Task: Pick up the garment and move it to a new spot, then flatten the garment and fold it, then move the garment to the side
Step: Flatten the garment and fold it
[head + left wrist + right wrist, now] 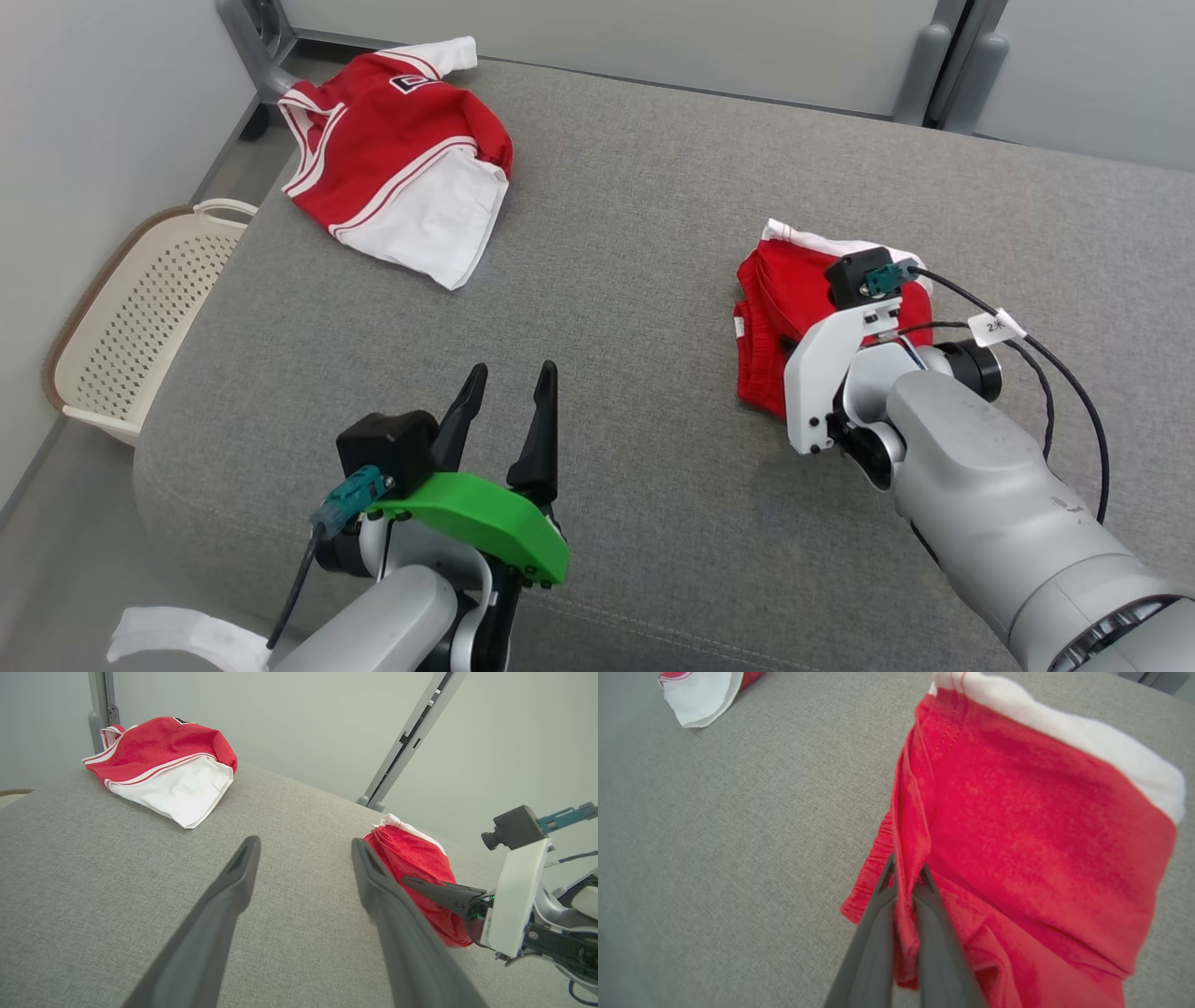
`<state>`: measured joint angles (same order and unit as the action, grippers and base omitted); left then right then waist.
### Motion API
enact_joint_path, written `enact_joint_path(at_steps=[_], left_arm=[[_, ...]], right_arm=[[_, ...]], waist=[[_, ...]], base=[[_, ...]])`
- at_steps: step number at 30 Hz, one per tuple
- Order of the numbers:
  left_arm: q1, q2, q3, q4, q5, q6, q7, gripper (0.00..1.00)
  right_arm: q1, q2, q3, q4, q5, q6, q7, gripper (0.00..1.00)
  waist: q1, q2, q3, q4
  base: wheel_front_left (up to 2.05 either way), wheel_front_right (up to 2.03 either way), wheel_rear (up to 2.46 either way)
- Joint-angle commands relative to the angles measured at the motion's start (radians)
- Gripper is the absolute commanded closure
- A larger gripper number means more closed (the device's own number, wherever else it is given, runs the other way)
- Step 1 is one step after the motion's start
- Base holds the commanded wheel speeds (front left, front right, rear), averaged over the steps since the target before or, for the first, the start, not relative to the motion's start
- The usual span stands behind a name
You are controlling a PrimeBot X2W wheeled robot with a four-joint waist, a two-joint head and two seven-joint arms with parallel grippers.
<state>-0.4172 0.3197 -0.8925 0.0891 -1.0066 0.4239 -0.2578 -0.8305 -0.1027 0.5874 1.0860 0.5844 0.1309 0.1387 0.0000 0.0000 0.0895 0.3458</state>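
Note:
The garment (782,301) is a folded red piece with a white edge, lying on the right side of the grey cushioned surface (635,392). My right gripper (906,873) is shut on a fold at the garment's (1017,812) near left edge, pinching red cloth between its fingers. In the left wrist view the same gripper (411,883) reaches into the garment (411,851) from the right. My left gripper (512,373) hovers open over the bare surface near the front, well left of the garment, with nothing between its fingers (243,858).
A red and white jersey (392,140) lies spread at the far left corner of the surface. A cream perforated basket (140,317) stands on the floor to the left. Grey wall panels and metal posts (924,56) back the surface. A white cloth scrap (177,635) shows at lower left.

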Motion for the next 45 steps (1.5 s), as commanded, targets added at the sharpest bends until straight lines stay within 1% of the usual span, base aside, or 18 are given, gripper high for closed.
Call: enact_joint_path(at_steps=[1, 2, 3, 4, 5, 10, 12, 17, 21, 24, 29, 30, 31, 32, 35, 39, 45], left_arm=[[-0.008, -0.004, -0.001, 0.002, 0.003, -0.004, -0.003, 0.00], [-0.008, -0.004, -0.002, 0.002, 0.003, -0.005, -0.002, 0.00], [-0.009, -0.004, -0.002, 0.003, 0.003, -0.006, -0.001, 0.00], [-0.010, -0.005, -0.002, 0.004, 0.002, -0.006, -0.001, 0.00], [-0.011, -0.005, -0.002, 0.005, 0.002, -0.007, -0.001, 0.00], [-0.003, 0.002, 0.003, 0.007, -0.002, -0.001, -0.001, 0.00], [0.002, 0.004, 0.003, 0.006, -0.004, 0.001, 0.001, 0.00], [0.010, 0.011, 0.006, -0.001, -0.005, 0.009, 0.004, 0.00], [0.018, 0.019, 0.006, -0.009, -0.004, 0.017, 0.006, 0.00], [0.024, 0.025, 0.006, -0.017, -0.004, 0.023, 0.007, 0.00], [0.025, 0.028, 0.000, -0.032, 0.001, 0.027, 0.010, 0.00], [0.025, 0.028, -0.001, -0.035, 0.002, 0.028, 0.011, 0.00], [0.025, 0.027, -0.001, -0.037, 0.003, 0.030, 0.011, 0.00], [0.025, 0.027, -0.002, -0.039, 0.003, 0.030, 0.012, 0.00], [0.021, 0.026, -0.003, -0.044, 0.004, 0.028, 0.012, 0.00], [0.012, 0.021, -0.004, -0.046, 0.004, 0.026, 0.015, 0.00], [-0.008, 0.011, -0.003, -0.042, 0.008, 0.019, 0.015, 0.00]], right_arm=[[-0.014, 0.003, 0.007, 0.011, -0.015, 0.000, -0.011, 1.00], [-0.018, 0.005, 0.010, 0.021, -0.021, 0.000, -0.014, 0.82], [-0.020, 0.007, 0.016, 0.031, -0.026, 0.000, -0.018, 0.56], [-0.023, 0.010, 0.023, 0.038, -0.033, 0.000, -0.023, 0.25], [-0.025, 0.013, 0.030, 0.044, -0.039, 0.000, -0.028, 0.00], [-0.025, 0.028, 0.072, 0.030, -0.044, 0.000, -0.045, 0.00], [-0.023, 0.033, 0.097, 0.011, -0.047, 0.000, -0.053, 0.00], [-0.012, 0.032, 0.129, -0.059, -0.008, 0.000, -0.087, 0.00], [-0.025, -0.010, 0.117, -0.108, 0.023, 0.000, -0.125, 0.00], [-0.039, -0.058, 0.083, -0.130, 0.042, 0.000, -0.157, 0.00], [-0.039, -0.146, 0.006, -0.110, 0.047, 0.000, -0.206, 0.00], [-0.036, -0.159, -0.010, -0.101, 0.045, 0.000, -0.214, 0.07], [-0.032, -0.169, -0.025, -0.092, 0.043, 0.000, -0.223, 0.38], [-0.028, -0.176, -0.037, -0.084, 0.040, 0.000, -0.230, 0.58], [-0.011, -0.177, -0.060, -0.066, 0.039, 0.000, -0.238, 1.00], [0.006, -0.157, -0.059, -0.057, 0.031, 0.000, -0.235, 1.00], [0.033, -0.112, -0.020, -0.037, 0.008, 0.000, -0.219, 1.00]], waist=[[0.0000, 0.0000, 0.000, 0.000], [0.0000, 0.0000, 0.000, 0.000], [0.0000, 0.0000, 0.000, 0.000], [0.0000, 0.0000, 0.000, 0.000], [0.0000, 0.0000, -0.001, -0.001], [0.0000, 0.0000, -0.013, -0.017], [0.0000, 0.0000, -0.017, -0.027], [0.0000, 0.0000, -0.026, -0.059], [0.0000, 0.0000, -0.031, -0.083], [0.0000, 0.0000, -0.033, -0.097], [0.0000, 0.0000, -0.029, -0.110], [0.0000, 0.0000, -0.027, -0.111], [0.0000, 0.0000, -0.024, -0.112], [0.0000, 0.0000, -0.021, -0.112], [0.0000, 0.0000, -0.008, -0.109], [0.0000, 0.0000, 0.008, -0.095], [0.0000, 0.0000, 0.042, -0.045]], base=[[0.00, 0.00, 0.00], [0.00, 0.00, 0.00], [0.00, 0.00, 0.00], [0.00, 0.00, 0.00], [0.00, 0.00, 0.00], [0.00, 0.00, 0.00], [0.00, 0.00, 0.00], [0.00, 0.00, 0.00], [0.00, 0.00, 0.00], [0.00, 0.00, 0.00], [0.00, 0.00, 0.00], [0.00, 0.00, 0.00], [0.00, 0.00, 0.00], [0.00, 0.00, 0.00], [0.00, 0.00, 0.00], [0.00, 0.00, 0.00], [0.00, 0.00, 0.00]])
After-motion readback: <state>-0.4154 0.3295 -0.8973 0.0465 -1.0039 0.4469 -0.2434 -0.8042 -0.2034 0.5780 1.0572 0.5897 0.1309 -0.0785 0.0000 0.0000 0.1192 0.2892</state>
